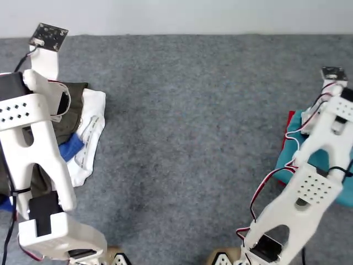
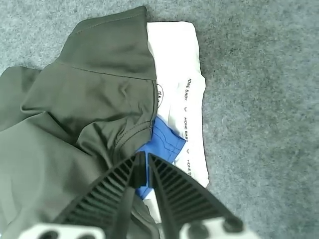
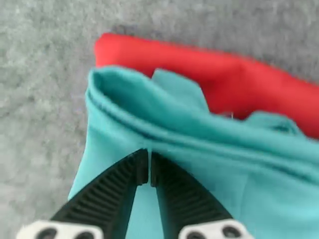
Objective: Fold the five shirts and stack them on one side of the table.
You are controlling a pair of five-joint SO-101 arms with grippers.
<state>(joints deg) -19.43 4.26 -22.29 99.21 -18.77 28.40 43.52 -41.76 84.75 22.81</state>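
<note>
the shirts lie in two heaps: olive shirt, white shirt and blue shirt bunched at the table's left edge, teal shirt over red shirt at its right edge. they look light and limp, so pinch a hem or shoulder seam, not the bulk. your left gripper hangs over the olive cloth, fingers pressed together; the right gripper hangs over the teal, likewise closed on nothing.

Left arm and right arm: jaws closed.
</note>
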